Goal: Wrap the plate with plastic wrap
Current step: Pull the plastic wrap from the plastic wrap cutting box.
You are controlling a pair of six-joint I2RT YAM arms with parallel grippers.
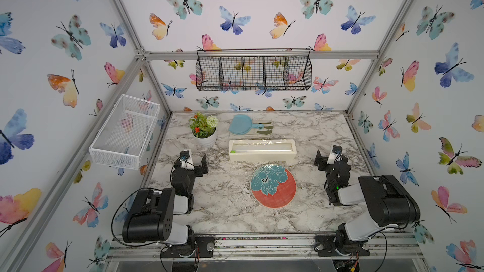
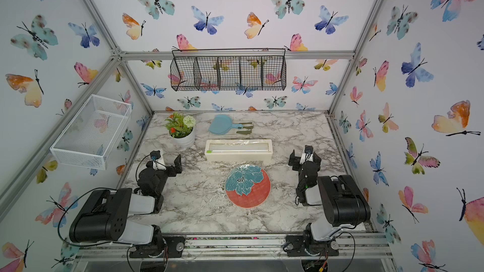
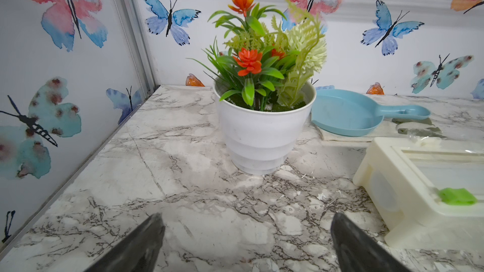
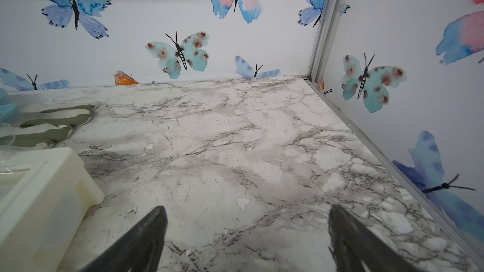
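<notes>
The coral-red plate [image 1: 273, 186] [image 2: 247, 186] with its teal flower lies flat at the table's middle front, uncovered. Just behind it sits the long cream dispenser box [image 1: 262, 150] [image 2: 238, 150] [image 3: 408, 179] [image 4: 39, 205], with a green tab [image 3: 458, 197] at its left end. Crinkly plastic wrap [image 1: 263, 142] [image 3: 445, 153] lies along the box top. My left gripper [image 1: 195, 157] [image 2: 169, 160] [image 3: 247, 217] hovers open left of the box, holding nothing. To the right of the box, my right gripper [image 1: 328, 156] [image 2: 305, 156] [image 4: 246, 209] is also open and empty over bare marble.
A white pot of artificial flowers [image 1: 204, 130] [image 3: 262, 132] stands at the back left. A light blue handled dish [image 1: 241, 125] [image 3: 348, 112] and green-and-white pieces [image 1: 264, 128] [image 4: 52, 121] lie behind the box. A white mesh basket [image 1: 123, 132] and a black wire basket [image 1: 253, 71] hang on the walls.
</notes>
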